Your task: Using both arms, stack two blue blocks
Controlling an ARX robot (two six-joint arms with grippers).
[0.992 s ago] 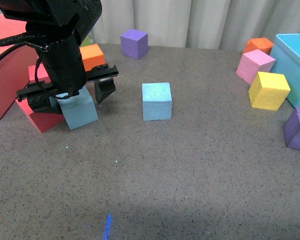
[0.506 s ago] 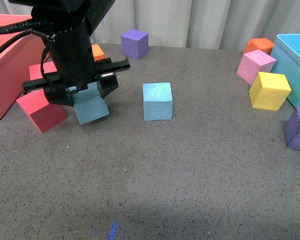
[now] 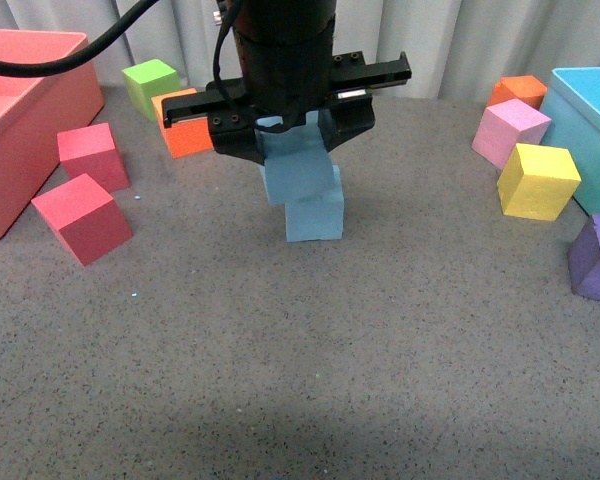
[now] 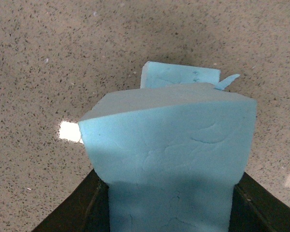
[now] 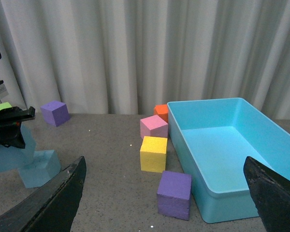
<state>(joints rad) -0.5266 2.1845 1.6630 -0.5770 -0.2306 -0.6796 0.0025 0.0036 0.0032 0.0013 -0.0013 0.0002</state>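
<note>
My left gripper is shut on a light blue block and holds it tilted just above the second blue block, which rests on the grey table. In the left wrist view the held block fills the space between the black jaws, and the lower block shows just past it. In the right wrist view the held block and the resting block show at far left. My right gripper is open and empty, well apart from both blocks; it is out of the front view.
A coral bin stands at the left with two red cubes, an orange cube and a green cube. A turquoise bin stands at the right beside pink, yellow, orange and purple cubes.
My left arm has carried the held blue block rightward from beside the red cubes to directly over the second blue block. The purple cube at the back is now hidden behind the arm.
</note>
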